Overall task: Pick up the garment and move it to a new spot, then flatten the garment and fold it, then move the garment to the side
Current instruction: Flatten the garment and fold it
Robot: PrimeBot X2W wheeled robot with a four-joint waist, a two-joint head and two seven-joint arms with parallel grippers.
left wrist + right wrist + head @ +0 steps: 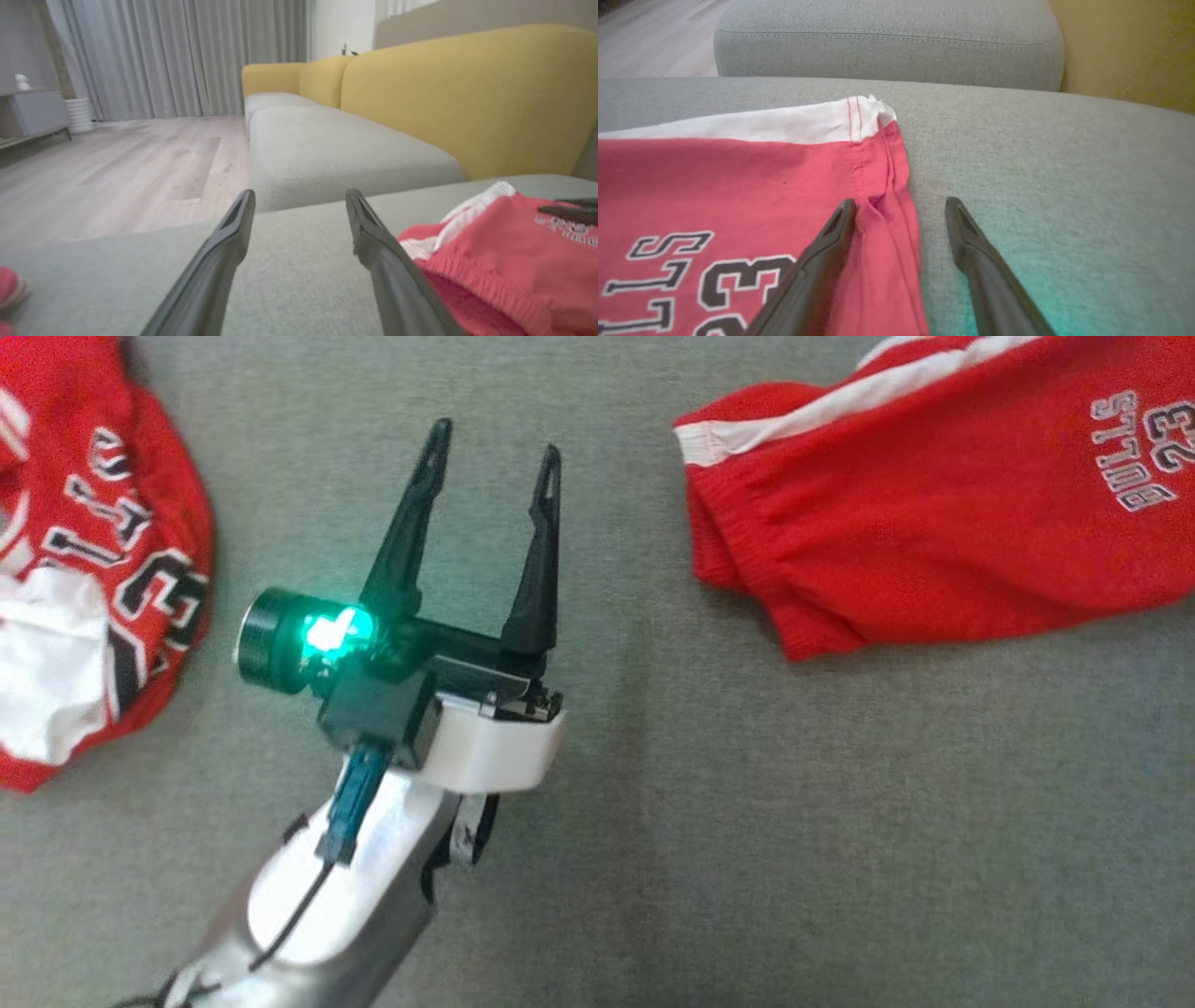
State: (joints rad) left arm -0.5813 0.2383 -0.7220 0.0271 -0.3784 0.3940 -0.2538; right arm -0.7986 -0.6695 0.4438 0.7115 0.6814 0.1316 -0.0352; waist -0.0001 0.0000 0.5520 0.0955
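From the head camera you look down on a grey woven-fabric sofa seat (653, 877). The garment (934, 523), a red sports piece with a white panel and black, white-outlined "BULLS 23" lettering (1144, 448), lies spread and mostly flat at 2 o'clock, running off the frame's right edge. The robot's left hand (497, 439), two long dark fingers on a pale forearm with a green lamp (336, 630) lit at the wrist, sits near centre pointing to 12 o'clock. Its fingers stand wide apart with nothing between them, over bare seat near the garment's gathered end. In its own wrist camera the left hand (300, 193) has the garment (490, 266) at 4 o'clock and a mustard-yellow upholstered backrest (467, 102) at 2 o'clock. The right hand (900, 201) is spread apart too and grips nothing. One of its fingers is over the garment (714, 186) and the other over bare seat, so the stitched side edge (896, 177) runs between them. You can read this as a hand at each end of the cloth, placed to catch it by its edges for flattening, with open seat around it for folding. A second garment (112, 569), crumpled, red and white with large black lettering, sits well apart at 9 o'clock, out of the working area.
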